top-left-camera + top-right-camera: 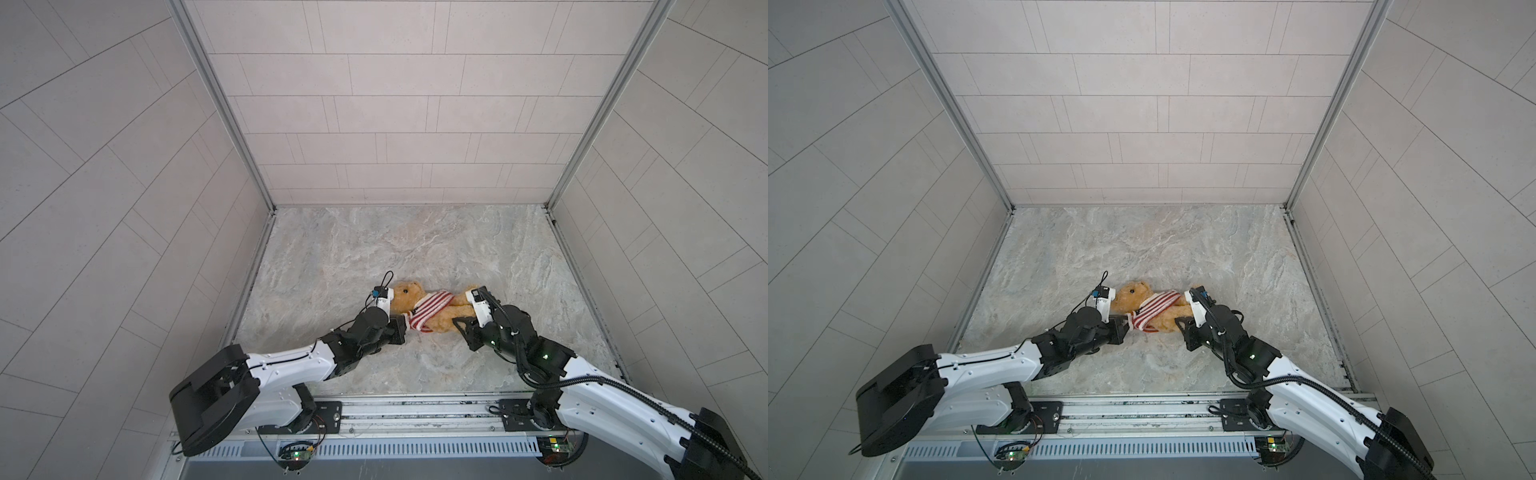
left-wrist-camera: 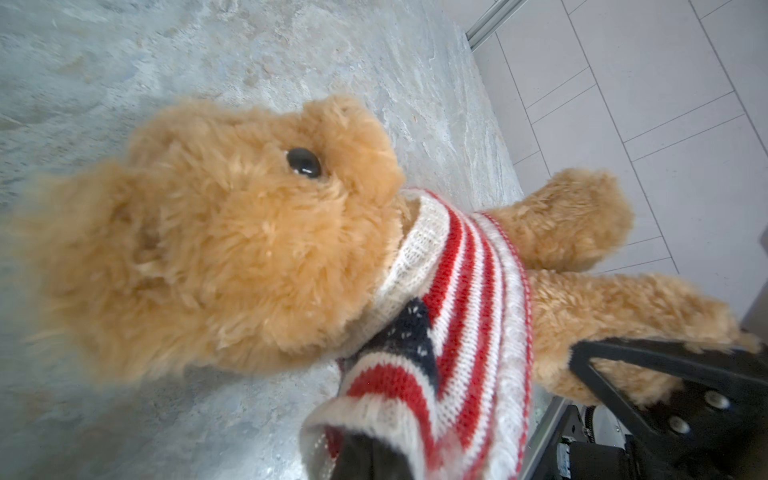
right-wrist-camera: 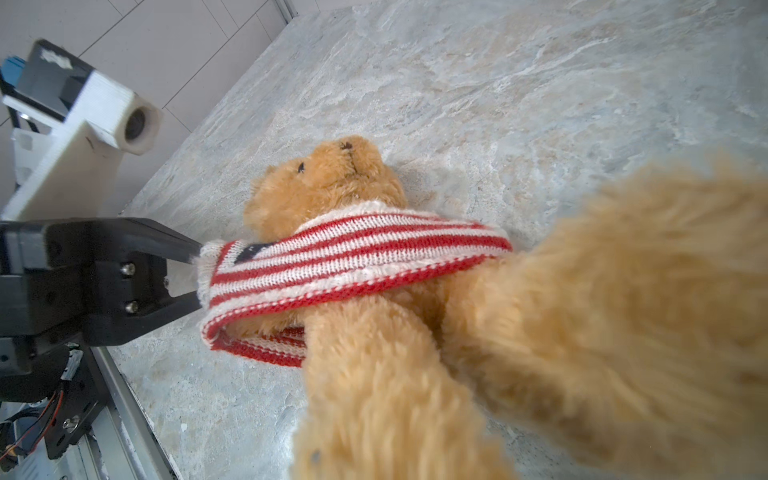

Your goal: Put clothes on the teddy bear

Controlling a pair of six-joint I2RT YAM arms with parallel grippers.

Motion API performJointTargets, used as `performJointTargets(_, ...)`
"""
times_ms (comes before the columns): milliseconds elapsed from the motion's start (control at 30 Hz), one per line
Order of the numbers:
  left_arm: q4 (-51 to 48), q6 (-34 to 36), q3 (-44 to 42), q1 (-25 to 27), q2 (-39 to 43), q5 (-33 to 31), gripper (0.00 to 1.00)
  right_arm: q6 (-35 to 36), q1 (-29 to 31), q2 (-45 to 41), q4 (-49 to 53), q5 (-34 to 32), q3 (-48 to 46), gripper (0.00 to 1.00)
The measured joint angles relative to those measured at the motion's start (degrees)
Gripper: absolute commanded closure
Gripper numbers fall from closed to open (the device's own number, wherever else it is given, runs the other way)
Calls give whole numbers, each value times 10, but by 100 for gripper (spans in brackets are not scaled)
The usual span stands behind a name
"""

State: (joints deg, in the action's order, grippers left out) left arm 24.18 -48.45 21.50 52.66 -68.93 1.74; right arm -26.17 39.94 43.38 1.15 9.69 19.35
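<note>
The teddy bear (image 1: 409, 296) (image 1: 1133, 296) lies on its back on the marble table, head to the left and legs to the right. A red-and-white striped sweater (image 1: 432, 308) (image 1: 1155, 308) is bunched as a band round its neck and chest. My left gripper (image 1: 408, 328) (image 1: 1128, 326) (image 2: 370, 457) is shut on the sweater's near corner (image 2: 469, 316), below the bear's head (image 2: 232, 232). My right gripper (image 1: 459, 323) (image 1: 1182, 322) sits at the bear's legs. In the right wrist view a furry leg (image 3: 395, 407) hides its jaws.
Tiled walls close in the table (image 1: 374, 249) at the back and on both sides. A metal rail (image 1: 415, 411) with the arm bases runs along the front edge. The left arm's wrist camera mount (image 3: 83, 116) hangs close to the bear's head.
</note>
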Motion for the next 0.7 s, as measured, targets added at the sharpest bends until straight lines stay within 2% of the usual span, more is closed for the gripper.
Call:
performJointTargets(133,7,-21,-1,29,3,-3,100,25,-1,1,66,9,42,53)
performJointTargets(233,16,-38,-1,43,3,-4,100,41,5,-21,116,7,82,31)
performJointTargets(267,19,-42,-1,47,3,-5,100,47,7,-36,133,5,93,26)
performJointTargets(467,31,-62,-1,50,0,-7,100,74,35,-91,216,-3,140,26)
performJointTargets(700,34,-77,-1,51,-2,-7,100,74,111,-63,229,-14,149,37)
